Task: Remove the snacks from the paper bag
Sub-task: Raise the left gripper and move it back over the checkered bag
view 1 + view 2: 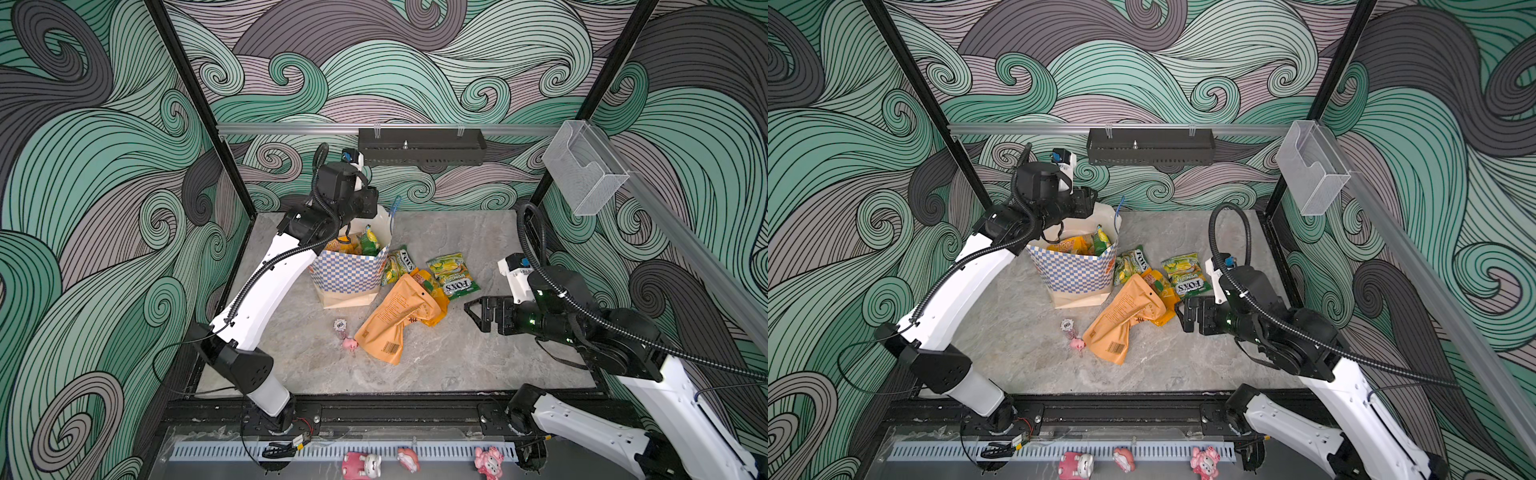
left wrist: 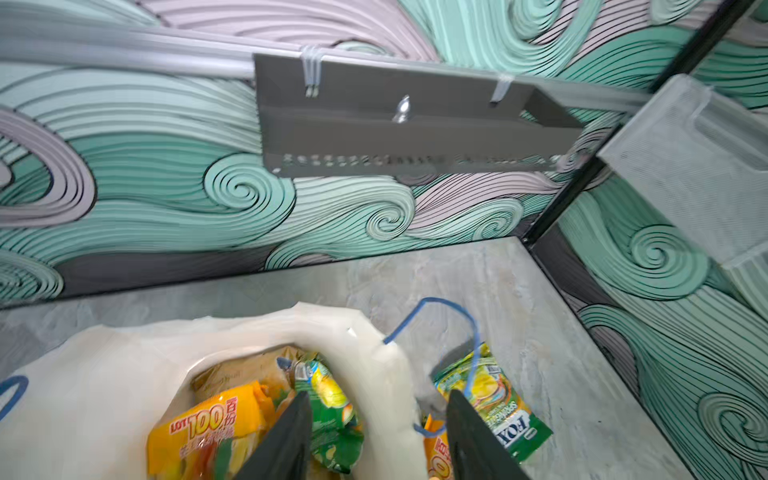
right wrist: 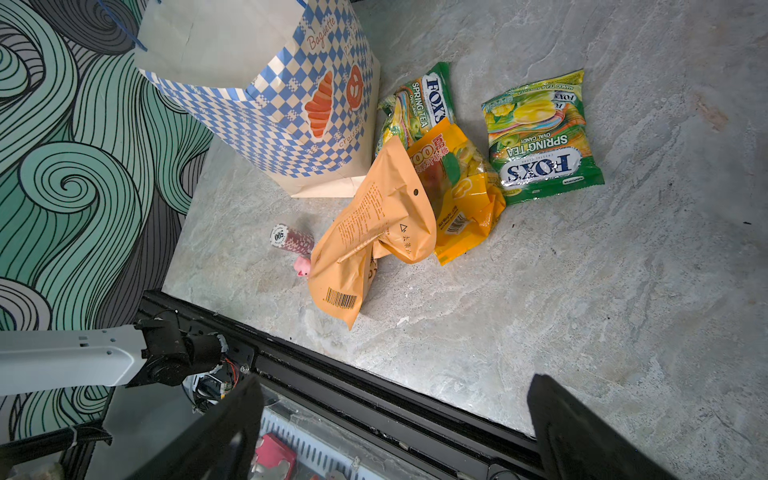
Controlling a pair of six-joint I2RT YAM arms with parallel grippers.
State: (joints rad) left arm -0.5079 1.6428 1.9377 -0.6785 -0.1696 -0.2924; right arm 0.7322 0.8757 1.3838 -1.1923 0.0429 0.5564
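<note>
We see the paper bag (image 1: 349, 270) standing upright just left of centre in both top views, mouth open to the ceiling, so whatever is left in it has to be reached from above. At least three snacks are in it: an orange bag (image 2: 208, 428) and a green pouch (image 2: 332, 399), both poking up near the rim, and a tan pack behind them.

The left gripper (image 2: 376, 401) hangs over that mouth with its jaws apart and holding nothing. At the bottom of the left wrist view both fingers are in the air above the bag, with the bag's cream wall and blue handle (image 2: 449, 307) seen between them. We judge this lines up a dip for the green pouch.

Four snacks lie on the table (image 1: 457, 365) right of the bag. A FOX'S bag (image 3: 419, 104) leans at its base and a second FOX'S bag (image 3: 544, 137) lies flat and apart. A yellow bag (image 3: 461, 183) sits partly under a tan pouch (image 3: 370, 232). They sit close by, likely because a short carry sufficed.

The right gripper (image 1: 473, 316) hovers low at centre right, spread wide and empty, clear of the bag's mouth. A chip stack (image 3: 291, 239) and a pig (image 3: 302, 266) lie beside the tan pouch.
</note>
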